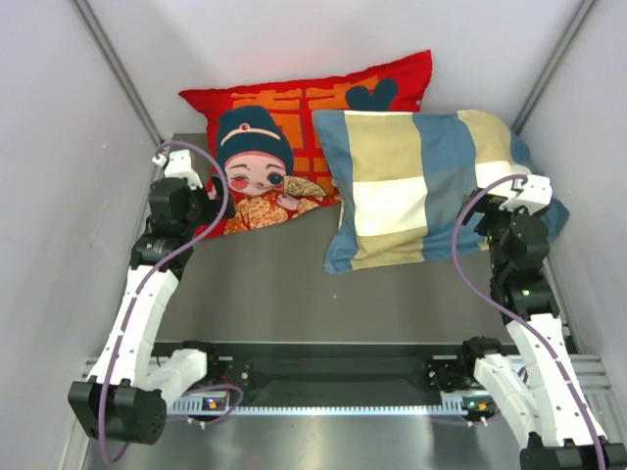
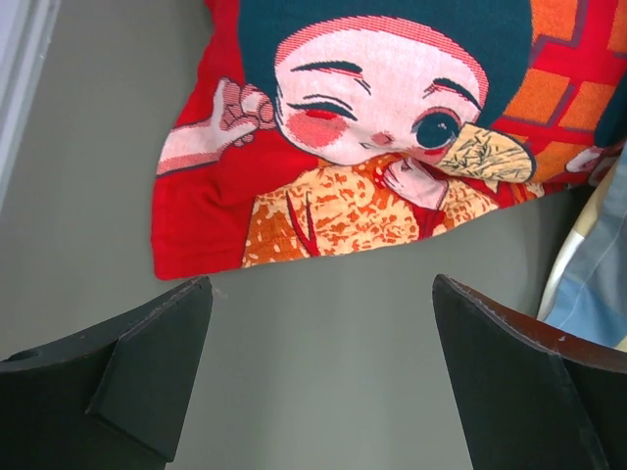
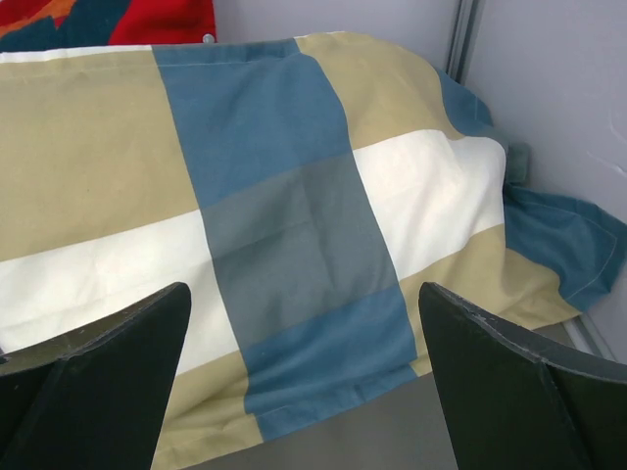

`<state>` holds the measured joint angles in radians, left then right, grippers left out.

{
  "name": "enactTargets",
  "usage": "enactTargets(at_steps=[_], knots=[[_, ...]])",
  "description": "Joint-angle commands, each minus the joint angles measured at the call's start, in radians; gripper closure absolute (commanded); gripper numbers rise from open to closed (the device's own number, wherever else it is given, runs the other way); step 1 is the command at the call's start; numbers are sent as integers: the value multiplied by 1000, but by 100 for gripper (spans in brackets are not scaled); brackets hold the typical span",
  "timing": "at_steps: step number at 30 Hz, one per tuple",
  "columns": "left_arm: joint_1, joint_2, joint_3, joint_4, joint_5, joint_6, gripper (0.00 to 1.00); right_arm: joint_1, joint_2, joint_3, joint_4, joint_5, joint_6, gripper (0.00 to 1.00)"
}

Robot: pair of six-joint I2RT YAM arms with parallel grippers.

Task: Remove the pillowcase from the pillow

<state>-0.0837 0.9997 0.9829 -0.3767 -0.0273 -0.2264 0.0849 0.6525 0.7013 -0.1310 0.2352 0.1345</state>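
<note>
Broadly, the grey tabletop [image 1: 274,289] carries the pillowcase [image 1: 421,186] at about 1 o'clock in the top view, its far edge up against the back wall. It is a plump, filled-out cover in big blocks of blue, tan-yellow and cream, with a blue border. The pillow inside is wholly covered. Its 9 o'clock edge overlaps the red cartoon-figure cushion [image 1: 284,122], which leans at 11 o'clock.

The right end effector [image 3: 304,294] has its fingers spread wide and holds nothing. It sits at the pillowcase's 3 o'clock side, just beside the fabric; I cannot tell whether it touches. The left end effector [image 2: 321,289] is likewise spread and empty, well apart from the pillowcase at its 9 o'clock, near the cushion's 7 o'clock corner.

The right wrist view shows the cover's loose blue end lying slack by the side wall at 3 o'clock, and its near seam resting on the tabletop between the fingers. The left wrist view shows the cushion's winking face close up, bare tabletop between the fingers, and just a blue-and-cream sliver of the pillowcase at 3 o'clock.
</note>
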Motion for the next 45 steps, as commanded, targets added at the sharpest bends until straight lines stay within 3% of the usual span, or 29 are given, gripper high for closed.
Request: enactTargets(at_steps=[1,20,24,28,30,33,34,39,45], knots=[[1,-21,30,10,-37,18,1,10,-10,44,13,23,1,0],[1,-30,-9,71,4,28,2,9,-13,38,21,67,-4,0],[1,-7,-26,107,95,38,2,9,-24,27,24,82,-1,0],[-31,51,-30,195,214,-51,5,10,-24,24,30,39,-7,0],[-94,118,-30,281,205,-44,7,10,-17,27,22,30,-9,0],[-351,297,77,306,104,33,6,10,-1,32,18,18,-6,0],[-379,350,104,317,125,18,6,9,1,35,16,15,-6,0],[-448,618,163,618,331,-138,5,10,-5,50,-5,7,-13,0],[-467,770,168,827,391,-307,3,9,-19,50,-15,-23,-6,0]])
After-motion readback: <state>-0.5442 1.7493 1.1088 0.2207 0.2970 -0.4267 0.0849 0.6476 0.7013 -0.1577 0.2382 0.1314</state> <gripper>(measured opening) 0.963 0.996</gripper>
